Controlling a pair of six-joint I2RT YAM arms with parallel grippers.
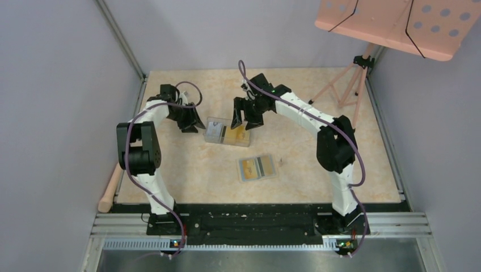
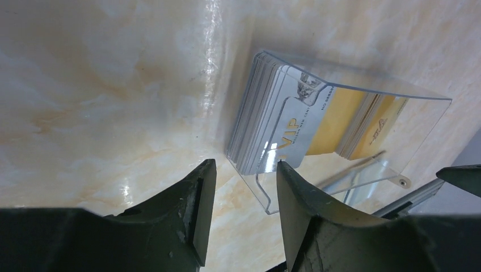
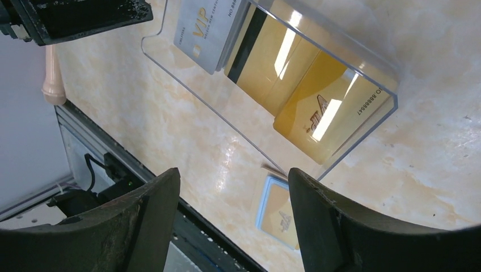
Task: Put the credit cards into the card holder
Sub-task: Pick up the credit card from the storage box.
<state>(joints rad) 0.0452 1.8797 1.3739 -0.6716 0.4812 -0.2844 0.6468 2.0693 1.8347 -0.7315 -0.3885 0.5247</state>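
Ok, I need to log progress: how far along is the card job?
Done: the open card holder appears to have gold cards in its pockets. In hand: nothing. The left gripper and right gripper are open and empty at the two ends of the clear box. Left: the silver VIP stack and the gold stack in that box.

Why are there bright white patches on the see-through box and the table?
That is glare off shiny surfaces. Left wrist view: a white streak runs down the table, and the clear wall of the box mirrors light. Right wrist view: white patches lie over the gold cards inside the box. Top view: even light, no strong glare.
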